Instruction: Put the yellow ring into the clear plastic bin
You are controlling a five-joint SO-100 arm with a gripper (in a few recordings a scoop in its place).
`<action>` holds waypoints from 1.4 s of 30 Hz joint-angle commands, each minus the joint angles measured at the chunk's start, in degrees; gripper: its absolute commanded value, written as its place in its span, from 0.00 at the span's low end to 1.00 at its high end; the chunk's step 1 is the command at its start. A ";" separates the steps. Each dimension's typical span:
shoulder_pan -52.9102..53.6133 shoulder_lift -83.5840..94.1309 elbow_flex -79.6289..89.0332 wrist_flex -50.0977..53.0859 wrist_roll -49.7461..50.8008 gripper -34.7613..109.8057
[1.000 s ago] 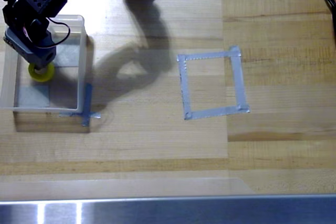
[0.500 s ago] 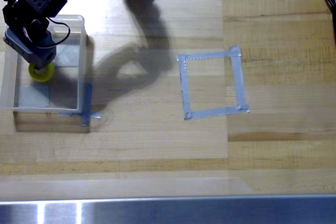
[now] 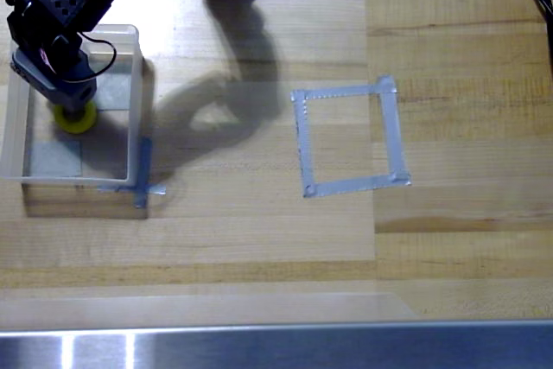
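Presently, upper left of the overhead view: clear plastic bin (image 3: 134, 101), holding the yellow ring (image 3: 74, 117) on its floor. Gripper (image 3: 69, 101) reaches down into the bin directly over the ring, covering its upper part; whether the jaws are parted or clamped cannot be told. Centre right: grey tape square (image 3: 349, 138) on the wooden table (image 3: 259, 231).

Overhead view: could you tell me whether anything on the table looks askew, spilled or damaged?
Nothing stands out. The bin sits upright, with the ring inside its walls under the gripper. The grey tape square is slightly skewed and wrinkled at its corners, and blue tape marks the bin's corner.
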 commanded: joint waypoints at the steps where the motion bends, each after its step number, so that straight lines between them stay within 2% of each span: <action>1: -0.26 2.99 -1.41 -0.26 0.18 0.36; 19: -7.65 25.75 -0.62 0.97 0.35 0.37; 25: -14.33 34.01 0.88 9.14 0.97 0.35; 33: -21.62 43.33 5.98 16.88 0.97 0.23; 42: -26.89 53.96 19.78 19.51 0.97 0.24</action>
